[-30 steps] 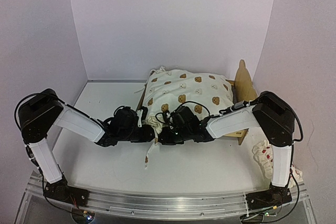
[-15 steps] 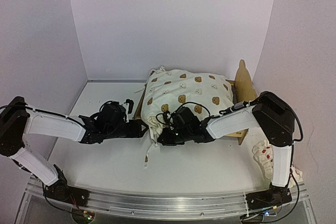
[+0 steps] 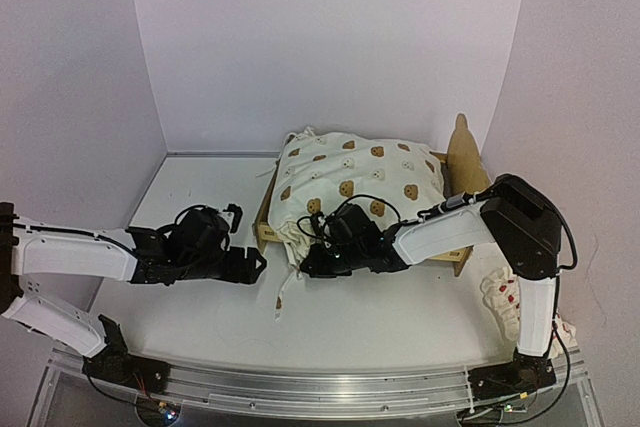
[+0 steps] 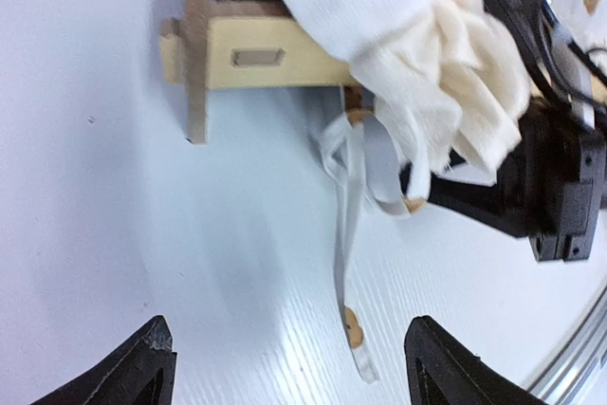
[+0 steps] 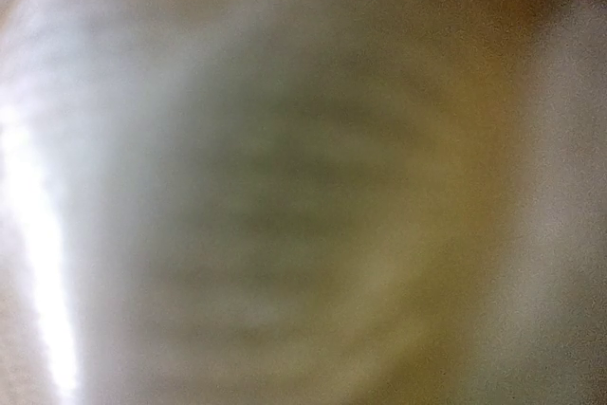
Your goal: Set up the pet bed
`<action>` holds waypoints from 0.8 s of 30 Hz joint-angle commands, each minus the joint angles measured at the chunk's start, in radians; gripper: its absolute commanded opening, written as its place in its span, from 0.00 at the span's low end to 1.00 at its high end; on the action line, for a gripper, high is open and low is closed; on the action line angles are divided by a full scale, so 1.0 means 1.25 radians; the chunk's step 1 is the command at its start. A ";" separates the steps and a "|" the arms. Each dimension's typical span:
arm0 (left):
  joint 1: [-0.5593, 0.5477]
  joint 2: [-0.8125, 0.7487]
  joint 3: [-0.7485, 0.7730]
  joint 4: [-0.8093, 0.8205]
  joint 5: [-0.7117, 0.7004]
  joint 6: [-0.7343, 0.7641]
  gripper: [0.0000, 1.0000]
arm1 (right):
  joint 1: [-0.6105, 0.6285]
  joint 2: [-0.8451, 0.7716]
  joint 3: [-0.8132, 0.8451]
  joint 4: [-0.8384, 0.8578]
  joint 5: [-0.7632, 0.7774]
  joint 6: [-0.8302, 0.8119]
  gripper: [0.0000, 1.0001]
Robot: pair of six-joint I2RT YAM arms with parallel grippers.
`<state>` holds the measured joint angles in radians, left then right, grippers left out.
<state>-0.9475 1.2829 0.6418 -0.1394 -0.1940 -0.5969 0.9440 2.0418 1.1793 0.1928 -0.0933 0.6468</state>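
The pet bed (image 3: 266, 215) is a light plywood frame with its headboard (image 3: 466, 155) at the right, near the back wall. A cream bear-print cushion (image 3: 350, 179) lies heaped on it. Its ruffled corner (image 4: 446, 73) spills over the near left end, and a white tie (image 4: 343, 253) trails onto the table. My left gripper (image 3: 248, 240) hovers open just left of that corner, with the tie's end on the table to its right, untouched. My right gripper (image 3: 308, 265) is shut, its tip buried in the ruffle (image 4: 422, 182). Its own view is all blur.
A small white red-dotted pillow (image 3: 503, 297) lies on the table at the right, behind the right arm's base. Lilac walls close off the back and both sides. The bed's wooden end post (image 4: 194, 54) stands just ahead of my left gripper.
My left gripper has let go of the cushion's corner, opened wide and pulled back to the left, rising a little. The right arm and the cushion have stayed put.
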 commanded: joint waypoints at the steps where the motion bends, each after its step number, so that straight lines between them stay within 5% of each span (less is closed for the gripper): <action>1: -0.069 0.059 0.063 -0.038 0.014 0.041 0.81 | 0.004 -0.041 -0.003 -0.008 0.004 -0.005 0.00; 16: -0.104 0.386 0.258 -0.100 0.036 0.065 0.52 | 0.005 -0.086 -0.054 -0.012 0.016 -0.014 0.00; 24: -0.121 0.454 0.293 -0.155 -0.015 0.041 0.21 | 0.004 -0.092 -0.060 -0.011 0.014 -0.017 0.00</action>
<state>-1.0890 1.8054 0.9729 -0.2676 -0.1706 -0.5273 0.9440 1.9761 1.1103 0.1772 -0.0807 0.6385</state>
